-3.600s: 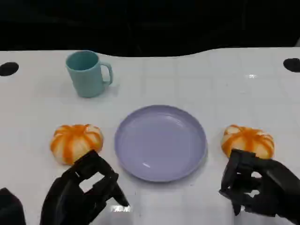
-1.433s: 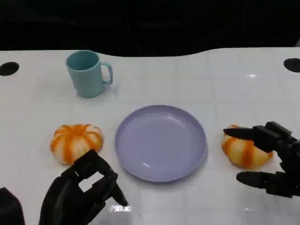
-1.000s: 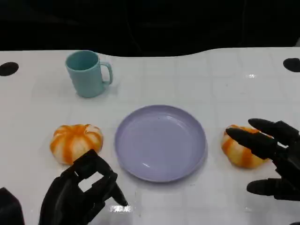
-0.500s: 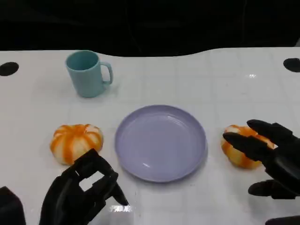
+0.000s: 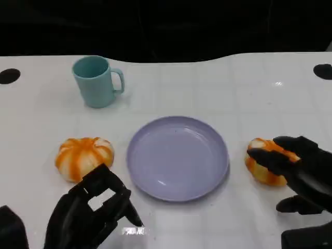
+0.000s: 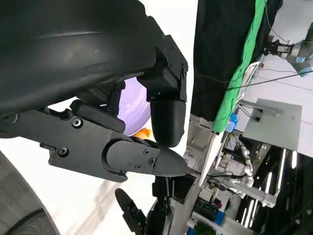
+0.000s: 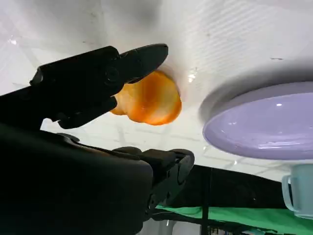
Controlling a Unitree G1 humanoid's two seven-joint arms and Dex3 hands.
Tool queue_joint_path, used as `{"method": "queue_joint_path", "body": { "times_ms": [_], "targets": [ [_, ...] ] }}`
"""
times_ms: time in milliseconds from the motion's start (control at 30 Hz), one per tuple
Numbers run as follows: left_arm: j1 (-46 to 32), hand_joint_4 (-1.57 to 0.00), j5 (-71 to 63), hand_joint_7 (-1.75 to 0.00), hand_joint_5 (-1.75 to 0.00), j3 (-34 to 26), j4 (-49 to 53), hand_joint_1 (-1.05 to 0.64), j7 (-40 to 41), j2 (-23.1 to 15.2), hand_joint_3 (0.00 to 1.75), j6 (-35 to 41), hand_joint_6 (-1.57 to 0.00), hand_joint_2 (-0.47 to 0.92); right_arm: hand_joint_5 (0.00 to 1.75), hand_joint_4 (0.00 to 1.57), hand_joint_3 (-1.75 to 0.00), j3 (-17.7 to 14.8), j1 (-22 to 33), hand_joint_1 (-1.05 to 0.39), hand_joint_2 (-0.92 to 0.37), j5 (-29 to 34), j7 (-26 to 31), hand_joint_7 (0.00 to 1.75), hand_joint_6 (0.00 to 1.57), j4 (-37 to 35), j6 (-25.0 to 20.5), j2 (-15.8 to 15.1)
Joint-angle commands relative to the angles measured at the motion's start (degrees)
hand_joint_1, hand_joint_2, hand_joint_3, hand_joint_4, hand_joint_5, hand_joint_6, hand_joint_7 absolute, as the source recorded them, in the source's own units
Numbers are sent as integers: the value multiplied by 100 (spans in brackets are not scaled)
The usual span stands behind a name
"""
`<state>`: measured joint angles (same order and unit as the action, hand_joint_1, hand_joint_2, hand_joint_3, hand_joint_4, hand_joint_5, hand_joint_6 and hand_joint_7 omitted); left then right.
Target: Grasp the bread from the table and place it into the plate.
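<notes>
R hand (image 5: 298, 168) fingers spread over bread (image 5: 261, 165), not clamped yet, contact unclear. Risk: shallow closure squeezes it out sideways, short of plate (image 5: 178, 157).

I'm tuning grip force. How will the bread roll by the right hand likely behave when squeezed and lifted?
The bread roll looks puffy and lobed, so it probably gives under the fingers rather than resisting. It seems light for its size. Its domed top looks glossy in the right wrist view, so the right hand may slip; the flat base should keep it from rolling toward the plate.
</notes>
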<state>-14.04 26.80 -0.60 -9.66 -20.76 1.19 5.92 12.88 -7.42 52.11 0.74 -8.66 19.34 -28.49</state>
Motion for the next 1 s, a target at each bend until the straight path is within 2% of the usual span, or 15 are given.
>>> {"method": "queue_joint_path", "body": {
  "times_ms": [33,300,500,1000],
  "targets": [
    [16,-70,-8,-160,-175,-50,3,-61,18,-28,16,-5,-58,91,33,4,-1,167,-254,-45,-80,66,192,1,25,-274,-74,-151],
    [8,-70,-29,-159,-175,-46,-1,-62,28,-29,15,-11,-58,92,34,7,-2,512,-689,-46,-85,195,264,2,29,-744,-334,-96],
    [-24,-70,-48,-160,-175,-30,-52,-62,49,-36,15,7,-59,92,31,9,-2,718,-944,-46,-87,100,237,1,31,-1002,-347,-70],
    [-64,-70,-30,-159,-175,-20,-133,-62,68,-25,16,40,-59,92,23,15,0,1064,-1346,-43,-88,-161,-252,1,35,-1283,-647,172]
  ]
}}
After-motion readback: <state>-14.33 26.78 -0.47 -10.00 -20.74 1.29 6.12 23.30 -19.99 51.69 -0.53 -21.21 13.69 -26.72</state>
